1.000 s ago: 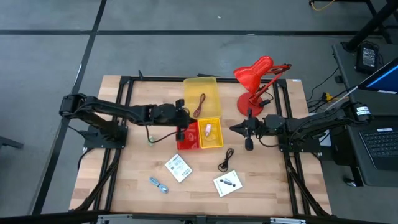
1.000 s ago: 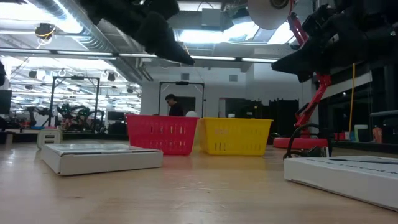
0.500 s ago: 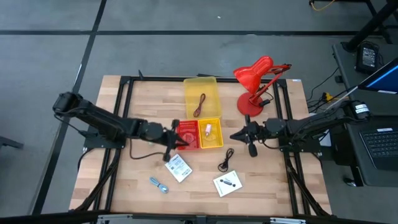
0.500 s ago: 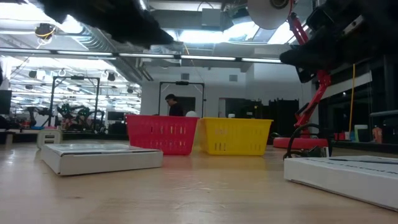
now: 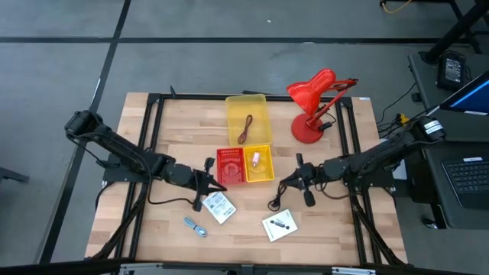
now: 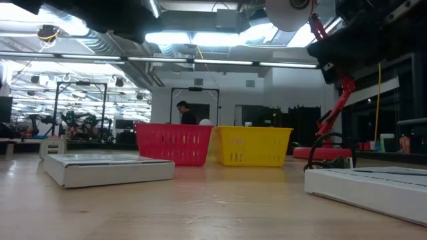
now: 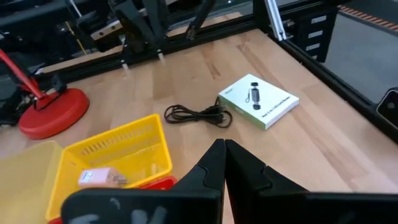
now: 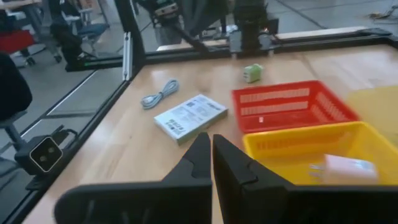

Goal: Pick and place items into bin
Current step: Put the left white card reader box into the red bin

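Black cable [image 5: 277, 195] lies diagonally, seemingly toward the shut right claw [image 5: 284, 182]

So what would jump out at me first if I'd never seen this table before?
Probably the big red desk lamp at the far right of the wooden table, and the small red basket and yellow basket side by side in the middle. Then the two dark arms reaching in from either side, the left gripper above a white packet and the right gripper above a black cable, both shut.
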Robot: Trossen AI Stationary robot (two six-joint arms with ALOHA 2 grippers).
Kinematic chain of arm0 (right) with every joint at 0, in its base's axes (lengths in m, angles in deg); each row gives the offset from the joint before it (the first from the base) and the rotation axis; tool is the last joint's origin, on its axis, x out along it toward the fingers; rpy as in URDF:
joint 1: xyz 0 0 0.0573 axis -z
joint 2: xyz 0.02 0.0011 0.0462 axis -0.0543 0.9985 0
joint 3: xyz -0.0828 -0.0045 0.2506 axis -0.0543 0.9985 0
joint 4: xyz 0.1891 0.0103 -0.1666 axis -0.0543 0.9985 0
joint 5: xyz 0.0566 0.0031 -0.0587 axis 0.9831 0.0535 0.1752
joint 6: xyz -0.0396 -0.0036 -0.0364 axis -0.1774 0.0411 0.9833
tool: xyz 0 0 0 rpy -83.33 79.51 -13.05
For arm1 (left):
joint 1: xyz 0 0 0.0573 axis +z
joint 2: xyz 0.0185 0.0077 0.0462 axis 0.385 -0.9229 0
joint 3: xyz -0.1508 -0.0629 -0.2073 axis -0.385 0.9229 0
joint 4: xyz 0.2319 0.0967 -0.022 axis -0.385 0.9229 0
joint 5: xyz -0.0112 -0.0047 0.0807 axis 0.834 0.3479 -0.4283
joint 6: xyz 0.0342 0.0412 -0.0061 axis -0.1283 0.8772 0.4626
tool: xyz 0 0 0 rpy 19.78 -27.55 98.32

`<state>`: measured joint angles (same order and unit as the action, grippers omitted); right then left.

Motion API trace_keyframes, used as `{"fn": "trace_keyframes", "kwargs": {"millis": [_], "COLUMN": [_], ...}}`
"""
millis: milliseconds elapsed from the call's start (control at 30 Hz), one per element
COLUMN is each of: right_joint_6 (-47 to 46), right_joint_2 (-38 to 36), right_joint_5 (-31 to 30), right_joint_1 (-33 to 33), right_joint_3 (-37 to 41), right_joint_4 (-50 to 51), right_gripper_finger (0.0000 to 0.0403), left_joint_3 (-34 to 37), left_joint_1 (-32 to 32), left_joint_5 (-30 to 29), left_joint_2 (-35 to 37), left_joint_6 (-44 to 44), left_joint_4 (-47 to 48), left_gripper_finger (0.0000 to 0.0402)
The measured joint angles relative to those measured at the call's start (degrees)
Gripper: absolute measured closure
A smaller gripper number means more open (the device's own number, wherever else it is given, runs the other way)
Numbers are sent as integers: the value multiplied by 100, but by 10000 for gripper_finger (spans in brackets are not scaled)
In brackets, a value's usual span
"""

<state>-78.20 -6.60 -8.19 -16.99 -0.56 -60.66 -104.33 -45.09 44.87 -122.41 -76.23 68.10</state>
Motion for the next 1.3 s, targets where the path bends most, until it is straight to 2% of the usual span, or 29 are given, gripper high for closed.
{"fn": "trace_keyframes", "kwargs": {"millis": [267, 467, 733, 1000, 1167, 1300], "right_joint_6": [353, 381, 584, 846, 842, 801], "right_joint_2": [1478, 2204, 3088, 3899, 4194, 4308], "right_joint_5": [0, 10, 18, 17, 15, 16], "right_joint_1": [-260, -316, -384, -377, -365, -302], "right_joint_3": [-1155, -1976, -3087, -3925, -4137, -4182], "right_joint_4": [40, 199, 981, 1195, 1170, 1167], "right_gripper_finger": [403, 403, 402, 402, 402, 402], "left_joint_3": [0, 0, 0, 0, 0, 0], "left_joint_1": [-597, -1054, -1537, -1546, -1452, -1419], "left_joint_5": [-437, -735, -796, -1329, -1369, -1358], "left_joint_2": [-71, -157, -157, -157, -157, -157], "left_joint_6": [-114, -610, -1391, -2440, -3244, -3551], "left_joint_4": [-66, -48, 677, 1664, 2484, 2763], "left_gripper_finger": [398, 398, 398, 398, 398, 398]}}
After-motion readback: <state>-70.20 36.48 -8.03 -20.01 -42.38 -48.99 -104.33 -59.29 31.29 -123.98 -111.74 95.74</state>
